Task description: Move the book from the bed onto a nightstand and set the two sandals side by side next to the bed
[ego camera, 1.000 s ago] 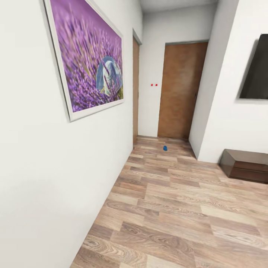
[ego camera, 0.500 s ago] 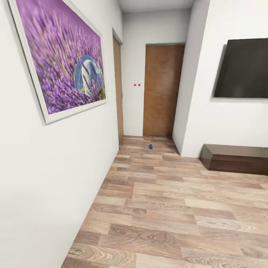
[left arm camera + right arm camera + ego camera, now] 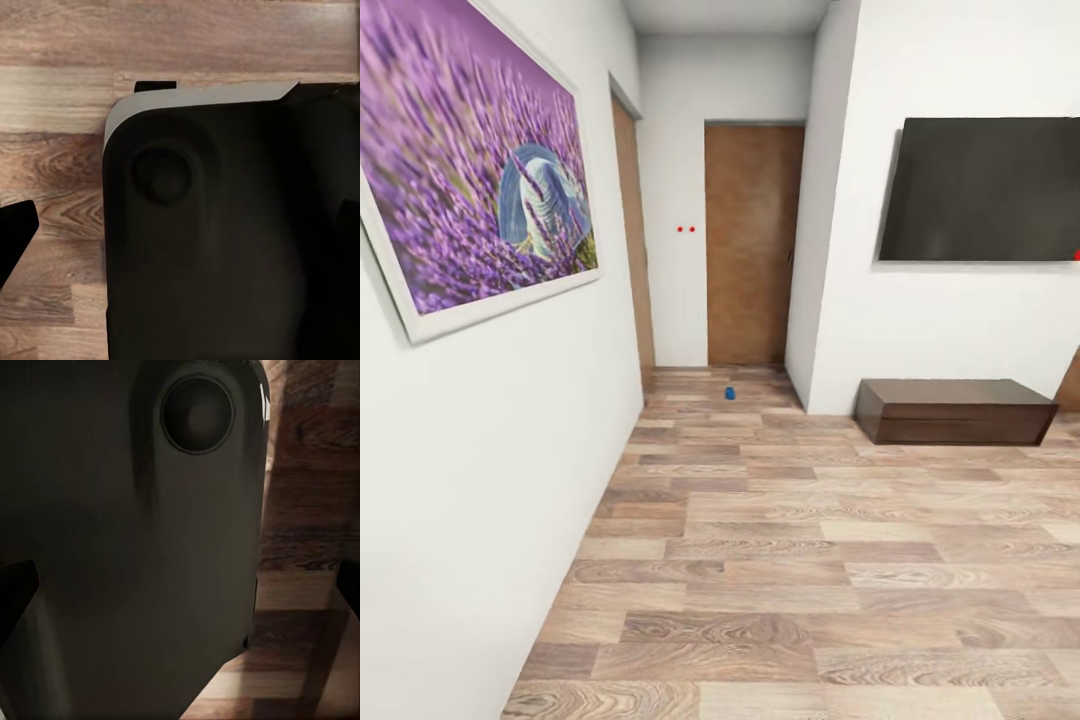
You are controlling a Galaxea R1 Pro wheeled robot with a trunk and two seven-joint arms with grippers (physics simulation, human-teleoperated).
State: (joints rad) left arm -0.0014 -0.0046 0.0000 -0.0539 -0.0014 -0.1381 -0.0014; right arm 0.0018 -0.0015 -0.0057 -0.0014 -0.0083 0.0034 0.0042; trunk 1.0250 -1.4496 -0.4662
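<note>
Far down the corridor, a small bright blue thing point(image 3: 729, 393) lies on the wood-plank floor in front of a brown door point(image 3: 752, 245). It looks like one of the sandals but is too small to tell for certain. The bed, the book and the nightstands are out of view. In the left wrist view the left gripper point(image 3: 180, 232) hangs over my dark base, its fingertips point(image 3: 13, 238) far apart at the picture's edges with nothing between them. The right gripper point(image 3: 184, 585) stands open the same way over the base and floor.
A white wall with a framed purple lavender picture point(image 3: 470, 170) runs close along the left. A black TV point(image 3: 985, 190) hangs on the right wall above a low dark brown cabinet point(image 3: 955, 410). A second brown door point(image 3: 630, 240) sits in the left wall. Plank floor point(image 3: 810, 560) stretches ahead.
The camera has swung to the right: the picture, doors and blue thing have slid left in the view, and the whole TV and cabinet have come into sight.
</note>
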